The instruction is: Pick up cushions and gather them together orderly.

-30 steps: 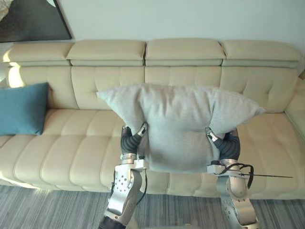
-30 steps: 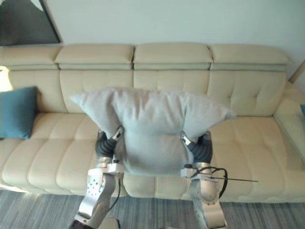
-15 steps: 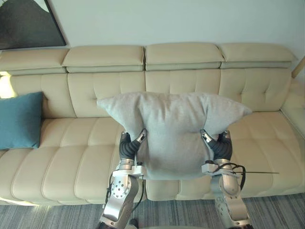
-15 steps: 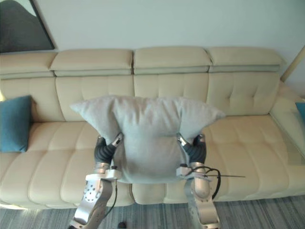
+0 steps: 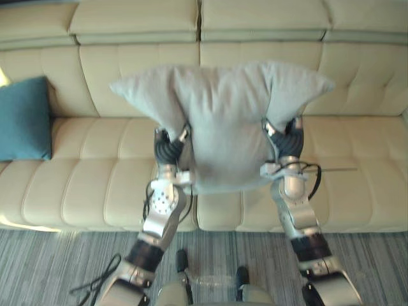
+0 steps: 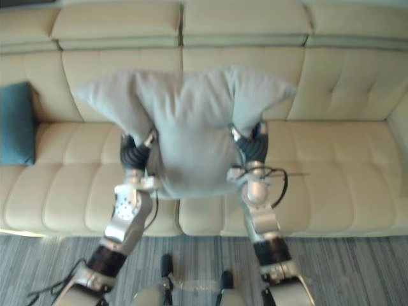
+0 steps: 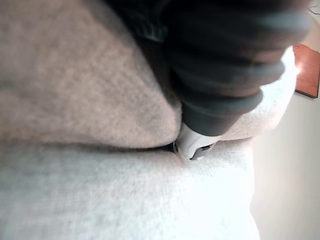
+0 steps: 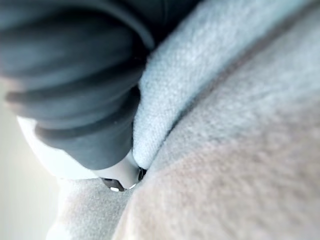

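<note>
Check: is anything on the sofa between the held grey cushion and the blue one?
Nothing visible does: only the seat of the sofa lies between the grey cushion and the blue cushion to its left.

From my head, two cameras look steeply down on the cream sofa [image 5: 95, 191], sharing the grey cushion [image 5: 223, 121] and blue cushion [image 5: 25, 118] from slightly offset spots. Wrist cameras peer along my left robot hand [image 7: 225, 75] and right robot hand [image 8: 85, 100], hard against the grey fabric.
</note>
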You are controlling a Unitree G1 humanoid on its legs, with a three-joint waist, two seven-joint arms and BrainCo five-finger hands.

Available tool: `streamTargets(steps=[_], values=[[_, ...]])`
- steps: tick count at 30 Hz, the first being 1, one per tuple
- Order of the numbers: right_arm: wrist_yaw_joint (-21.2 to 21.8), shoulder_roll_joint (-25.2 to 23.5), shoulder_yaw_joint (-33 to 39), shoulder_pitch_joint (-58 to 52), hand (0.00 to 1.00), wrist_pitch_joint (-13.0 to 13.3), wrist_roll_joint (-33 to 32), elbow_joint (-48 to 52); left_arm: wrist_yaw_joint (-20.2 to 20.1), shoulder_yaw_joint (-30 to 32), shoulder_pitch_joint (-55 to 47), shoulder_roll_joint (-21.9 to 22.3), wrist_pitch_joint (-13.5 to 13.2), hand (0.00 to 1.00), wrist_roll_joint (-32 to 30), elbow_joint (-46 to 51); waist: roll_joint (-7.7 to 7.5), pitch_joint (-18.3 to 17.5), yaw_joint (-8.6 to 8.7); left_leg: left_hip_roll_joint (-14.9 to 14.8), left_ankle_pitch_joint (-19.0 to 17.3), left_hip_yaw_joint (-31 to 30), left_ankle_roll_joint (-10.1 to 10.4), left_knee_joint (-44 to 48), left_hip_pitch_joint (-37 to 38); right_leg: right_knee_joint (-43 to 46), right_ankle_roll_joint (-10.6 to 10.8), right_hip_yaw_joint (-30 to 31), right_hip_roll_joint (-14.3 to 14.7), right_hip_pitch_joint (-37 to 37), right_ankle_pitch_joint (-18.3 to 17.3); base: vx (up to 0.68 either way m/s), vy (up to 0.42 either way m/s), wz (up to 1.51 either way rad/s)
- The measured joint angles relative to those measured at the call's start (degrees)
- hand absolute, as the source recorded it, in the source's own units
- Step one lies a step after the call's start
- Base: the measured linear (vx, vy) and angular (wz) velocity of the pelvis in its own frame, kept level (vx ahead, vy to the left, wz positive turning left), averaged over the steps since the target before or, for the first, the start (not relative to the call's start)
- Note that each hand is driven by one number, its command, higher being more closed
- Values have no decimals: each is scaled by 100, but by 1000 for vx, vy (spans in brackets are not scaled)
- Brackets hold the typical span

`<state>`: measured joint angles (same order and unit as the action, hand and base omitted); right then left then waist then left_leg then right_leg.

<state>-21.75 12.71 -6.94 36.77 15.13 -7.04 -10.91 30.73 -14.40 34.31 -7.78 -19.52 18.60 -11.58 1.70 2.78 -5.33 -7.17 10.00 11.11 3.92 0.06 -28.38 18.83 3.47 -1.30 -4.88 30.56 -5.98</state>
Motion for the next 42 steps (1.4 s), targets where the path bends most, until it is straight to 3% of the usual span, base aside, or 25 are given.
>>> streamTargets(steps=[2, 8, 13, 14, 15, 17, 18, 19, 30, 35, 38, 39, 40, 42], values=[[-150, 124, 11, 657, 100, -38, 70, -323, 170, 166, 692, -8, 2, 100, -1, -418, 50, 65, -50, -3, 174, -9, 6, -105, -362, 203, 0, 4, -4, 493, 1, -94, -18, 4], [-432, 310, 258, 2556, 100, -178, 250, -1512, 423, 654, 2757, -30, 50, 100, -2, -1719, 124, 710, -52, 72, 592, -176, 19, -216, -1164, 746, -12, -31, -51, 1529, -22, -49, -29, 13], [-520, 320, 497, 3568, 100, -206, 243, -2431, 448, 1144, 3772, 74, 160, 100, -13, -2375, 143, 781, -75, 65, 915, -366, 150, -413, -1757, 965, -60, -137, -58, 2232, -52, -7, -35, 12], [-553, 318, 501, 3753, 100, -206, 242, -2572, 464, 1272, 3933, 75, 181, 100, -14, -2410, 137, 821, -78, 66, 962, -391, 214, -430, -1899, 1038, -84, -151, -63, 2404, -80, 24, -63, 17], [-583, 337, 505, 3917, 100, -208, 242, -2663, 508, 1357, 4081, 77, 184, 100, -24, -2455, 136, 879, -81, 72, 1097, -399, 402, -497, -1999, 1112, -103, -157, -93, 2556, -96, 29, -68, 17], [-619, 343, 504, 4057, 100, -208, 242, -2682, 522, 1476, 4273, 78, 185, 100, -30, -2553, 141, 907, -99, 85, 1197, -411, 510, -509, -2181, 1151, -109, -172, -100, 2741, -99, 26, -57, 11], [-641, 341, 501, 4157, 0, -208, 242, -2693, 522, 1579, 4404, 77, 185, 100, -38, -2611, 143, 937, -108, 72, 1227, -425, 513, -510, -2317, 1196, -127, -196, -94, 2886, -110, 35, -67, 7], [-657, 354, 500, 4205, 0, -207, 239, -2730, 522, 1611, 4452, 72, 184, 0, -50, -2630, 145, 969, -105, 66, 1234, -469, 507, -511, -2429, 1247, -147, -228, -94, 3005, -122, 40, -70, 8], [-786, 443, 575, 4584, 0, 35, 104, -2780, 468, 2348, 4647, 90, 141, 0, -48, -2632, 135, 1063, -93, 69, 1282, -531, 451, -510, -2958, 1339, -158, -265, -132, 3539, -133, 26, -107, 4], [-660, 534, 885, 4190, 0, 237, -432, -2428, 116, 2656, 4499, -130, 127, 0, 107, -2636, 134, 1063, -33, 53, 1281, -526, 451, -509, -2896, 1331, -157, -274, -121, 3473, -117, 3, -109, -2], [-438, 586, 1177, 3480, 0, 270, -805, -2096, -256, 2821, 3788, -529, 113, 0, 428, -2736, 127, 1066, 84, 41, 1263, -475, 453, -585, -2506, 1285, -156, -249, -86, 3127, -120, -7, -124, -7], [-393, 611, 1190, 3374, 0, 286, -874, -2050, -317, 2891, 3671, -574, 106, 0, 480, -2736, 125, 1067, 98, 35, 1228, -457, 420, -586, -2437, 1283, -156, -238, -70, 3060, -121, 1, -120, -28], [-275, 652, 1254, 3031, 0, 296, -966, -1851, -433, 2993, 3285, -738, 73, 0, 637, -2735, 124, 1067, 114, -19, 982, -374, 172, -586, -2230, 1278, -153, -208, -8, 2893, -127, 13, -71, -21], [-47, 852, 1355, 2346, 0, 369, -1178, -1322, -717, 3097, 2615, -917, -28, 0, 866, -2725, 122, 1067, 185, -22, 944, -317, 185, -586, -1936, 1260, -133, -160, -8, 2613, -145, 29, -86, -13]])
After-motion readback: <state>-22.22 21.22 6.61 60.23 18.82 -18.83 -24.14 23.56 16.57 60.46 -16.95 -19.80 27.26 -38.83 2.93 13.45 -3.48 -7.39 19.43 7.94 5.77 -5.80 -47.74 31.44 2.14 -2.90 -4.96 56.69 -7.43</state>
